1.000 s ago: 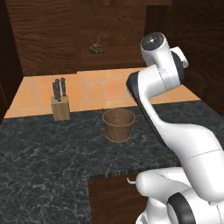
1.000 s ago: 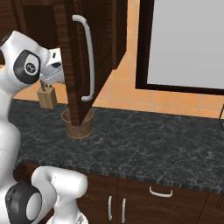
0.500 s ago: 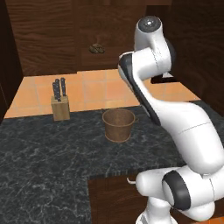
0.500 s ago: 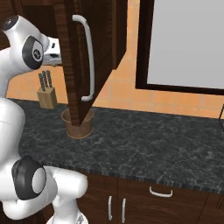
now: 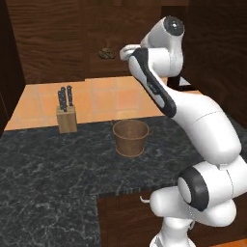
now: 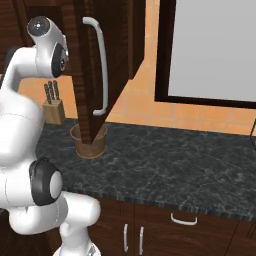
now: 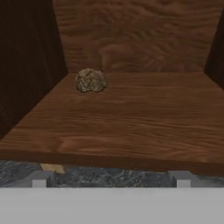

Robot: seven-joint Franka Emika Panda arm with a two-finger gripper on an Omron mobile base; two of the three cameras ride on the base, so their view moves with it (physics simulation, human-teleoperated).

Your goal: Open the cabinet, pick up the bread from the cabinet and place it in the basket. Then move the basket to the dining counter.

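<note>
Bread point(image 7: 91, 80) waits on cabinet point(image 6: 95, 65) shelf as released end effector point(image 7: 110, 178) faces it, empty.
Loaf sits at eleven o'clock, well off centre; a straight reach risks missing it, nudging it deeper or clipping the shelf lip. Basket point(image 5: 130, 137) stands on counter point(image 5: 53, 183) below.

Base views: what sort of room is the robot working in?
Most likely a home kitchen: a knife block and a basket stand on a black stone worktop, with an open wall cabinet above holding bread.
</note>
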